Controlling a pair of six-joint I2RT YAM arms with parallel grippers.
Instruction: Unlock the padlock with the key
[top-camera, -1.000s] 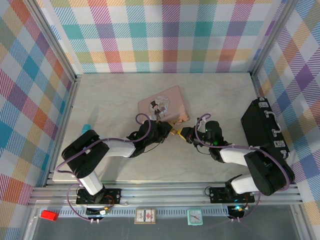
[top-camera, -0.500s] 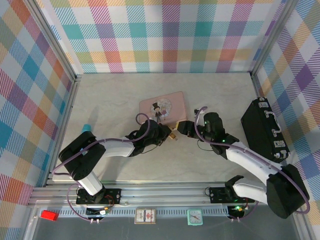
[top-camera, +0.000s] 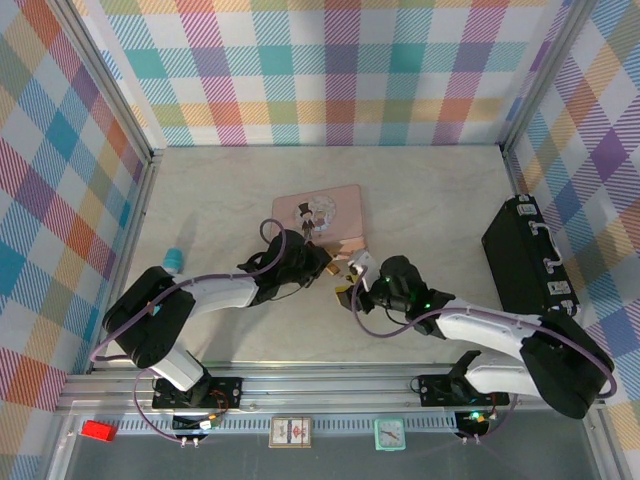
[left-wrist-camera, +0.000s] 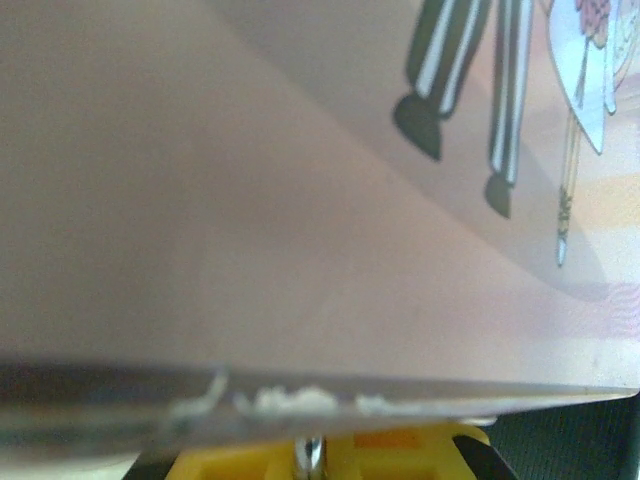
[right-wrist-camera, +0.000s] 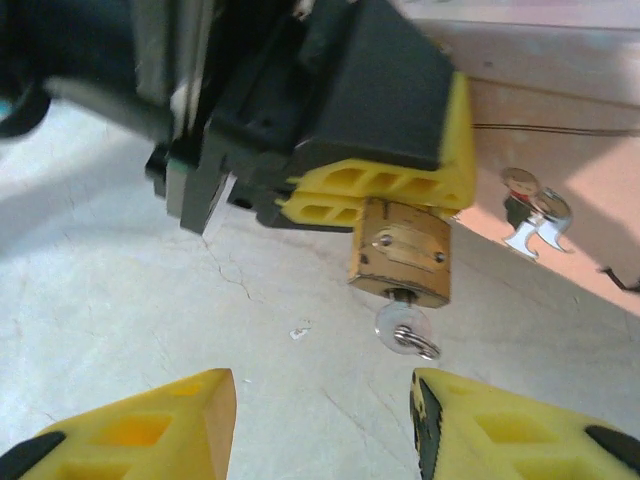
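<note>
The left fingers (right-wrist-camera: 380, 190) clamped the padlock (right-wrist-camera: 400, 262) mid-frame, steadying it with its keyhole facing out. The key (right-wrist-camera: 405, 328) sat in it, seemingly seated. The right fingers (right-wrist-camera: 150, 430) waited below, half-open and empty.

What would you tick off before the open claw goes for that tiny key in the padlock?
1. Padlock clamped in left claw: ok.
2. Key seated in the keyhole: ok.
3. Right claw open and empty: ok.
4. Key centred in the right claw's gap: not ok, it sits toward one side.
5. Shackle released: cannot tell, the left claw hides it.
</note>
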